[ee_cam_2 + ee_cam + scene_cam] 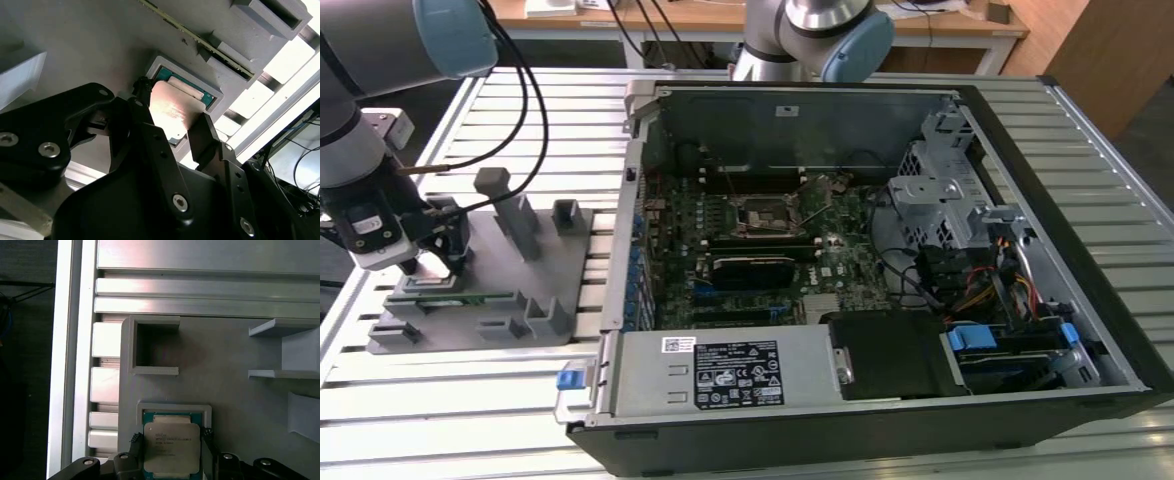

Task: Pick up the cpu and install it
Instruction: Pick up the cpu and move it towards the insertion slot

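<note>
Pinching the cpu (172,449), the tool (172,114).

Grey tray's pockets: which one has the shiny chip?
The shallow pocket at the gripper holds the cpu; the deeper square pocket beside it is empty.

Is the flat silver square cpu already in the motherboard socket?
No: the first wrist view shows the silver square cpu in a framed recess of the grey tray.

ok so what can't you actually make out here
cpu: one edge runs off the first wrist view's frame.
cpu's seat in the gray tray, exterior view: blocked by the gripper.
motherboard socket, exterior view: too small to tell if it is open or empty.
</note>
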{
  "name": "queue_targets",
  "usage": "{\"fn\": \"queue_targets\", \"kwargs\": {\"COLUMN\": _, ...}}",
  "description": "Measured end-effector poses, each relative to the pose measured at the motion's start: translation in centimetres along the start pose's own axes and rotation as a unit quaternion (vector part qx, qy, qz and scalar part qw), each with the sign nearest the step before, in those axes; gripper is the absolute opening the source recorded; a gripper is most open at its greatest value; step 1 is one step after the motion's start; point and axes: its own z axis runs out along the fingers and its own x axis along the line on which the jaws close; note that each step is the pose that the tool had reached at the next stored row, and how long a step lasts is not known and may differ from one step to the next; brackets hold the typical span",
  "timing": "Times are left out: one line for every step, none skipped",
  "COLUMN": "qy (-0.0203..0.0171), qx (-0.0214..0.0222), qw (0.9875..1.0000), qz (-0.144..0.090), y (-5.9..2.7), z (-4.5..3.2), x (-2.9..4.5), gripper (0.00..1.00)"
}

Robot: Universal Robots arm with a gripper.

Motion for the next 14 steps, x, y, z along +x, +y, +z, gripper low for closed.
{"fn": "queue_targets", "kwargs": {"qy": 0.0, "qx": 0.0, "qw": 1.0, "qz": 0.0, "y": 0.0, "z": 0.0, "x": 0.0, "gripper": 0.54}}
{"fn": "queue_targets", "kwargs": {"qy": 0.0, "qx": 0.0, "qw": 1.0, "qz": 0.0, "y": 0.0, "z": 0.0, "x": 0.0, "gripper": 0.54}}
{"fn": "queue_targets", "kwargs": {"qy": 0.0, "qx": 0.0, "qw": 1.0, "qz": 0.0, "y": 0.0, "z": 0.0, "x": 0.0, "gripper": 0.54}}
{"fn": "queue_targets", "kwargs": {"qy": 0.0, "qx": 0.0, "qw": 1.0, "qz": 0.0, "y": 0.0, "z": 0.0, "x": 0.0, "gripper": 0.54}}
{"fn": "queue_targets", "kwargs": {"qy": 0.0, "qx": -0.0001, "qw": 1.0, "qz": 0.0, "y": 0.0, "z": 0.0, "x": 0.0, "gripper": 0.54}}
{"fn": "queue_targets", "kwargs": {"qy": -0.0001, "qx": -0.0001, "qw": 1.0, "qz": 0.0, "y": 0.01, "z": 0.01, "x": 0.0, "gripper": 0.55}}
{"fn": "queue_targets", "kwargs": {"qy": -0.0001, "qx": -0.0001, "qw": 1.0, "qz": 0.0, "y": 0.04, "z": 0.01, "x": -0.01, "gripper": 0.55}}
{"fn": "queue_targets", "kwargs": {"qy": 0.0, "qx": 0.0, "qw": 1.0, "qz": 0.0, "y": 0.1, "z": 0.0, "x": 0.0, "gripper": 0.62}}
{"fn": "queue_targets", "kwargs": {"qy": 0.0, "qx": 0.0, "qw": 1.0, "qz": 0.0, "y": 0.16, "z": 0.0, "x": -0.01, "gripper": 0.62}}
{"fn": "queue_targets", "kwargs": {"qy": 0.0, "qx": 0.0, "qw": 1.0, "qz": 0.0, "y": 0.22, "z": 0.0, "x": 0.0, "gripper": 0.62}}
{"fn": "queue_targets", "kwargs": {"qy": -0.0001, "qx": -0.0001, "qw": 1.0, "qz": 0.0, "y": 0.26, "z": 0.01, "x": -0.01, "gripper": 0.62}}
{"fn": "queue_targets", "kwargs": {"qy": 0.0, "qx": -0.0001, "qw": 1.0, "qz": 0.0, "y": 0.26, "z": 0.01, "x": 0.0, "gripper": 0.62}}
{"fn": "queue_targets", "kwargs": {"qy": 0.0, "qx": 0.0, "qw": 1.0, "qz": 0.0, "y": 0.26, "z": 0.01, "x": -0.01, "gripper": 0.62}}
{"fn": "queue_targets", "kwargs": {"qy": 0.0, "qx": 0.0, "qw": 1.0, "qz": 0.0, "y": 0.26, "z": 0.01, "x": -0.01, "gripper": 0.62}}
